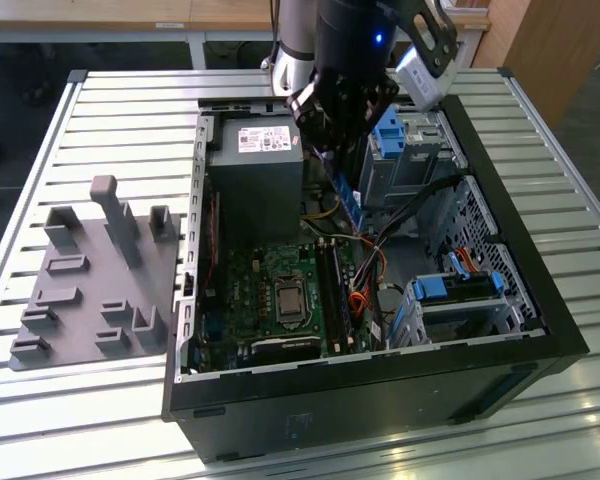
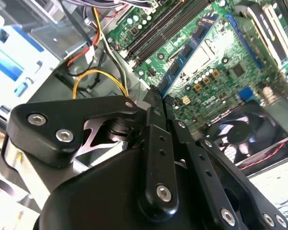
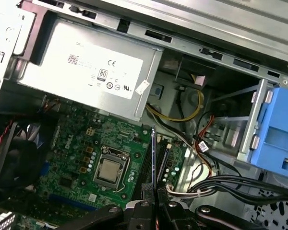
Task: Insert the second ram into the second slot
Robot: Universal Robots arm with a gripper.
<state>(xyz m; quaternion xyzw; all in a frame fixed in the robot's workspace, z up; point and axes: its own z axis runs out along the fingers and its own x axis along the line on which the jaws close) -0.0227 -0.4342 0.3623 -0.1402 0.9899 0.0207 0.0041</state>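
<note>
We look down into an open black computer tower case [image 1: 380,400] lying on its side on a table of silver metal slats [image 1: 110,110]. The arm's black gripper [image 1: 332,160] hangs over the middle of the case. Its fingers are pressed together on one end of the second ram [image 1: 349,200], a thin, long dark-blue circuit stick with a row of small black chips.

In the exterior view the stick points down from the fingers. It sits between the grey metal power-supply box [image 1: 255,180] on that view's left and the bright blue plastic drive-bay clips [image 1: 388,135] on its right. It is held in the air above the green motherboard [image 1: 265,300] and is not seated in a slot.

In the second wrist view we see the flat face of the stick reaching out from the black fingertips [image 2: 152,108] over the board, with a round black cooling fan [image 2: 235,136] nearby.

In the first wrist view the stick shows edge-on as a thin line. It runs along the long black memory slots [image 3: 145,165], which lie beside the square silver processor socket [image 3: 109,171]. Yellow, red and black cables [image 3: 182,112] loop near the power-supply box.

On the table, at the exterior view's left of the case, lies a flat grey plastic tray with upright pegs [image 1: 90,280], well apart from the gripper.
</note>
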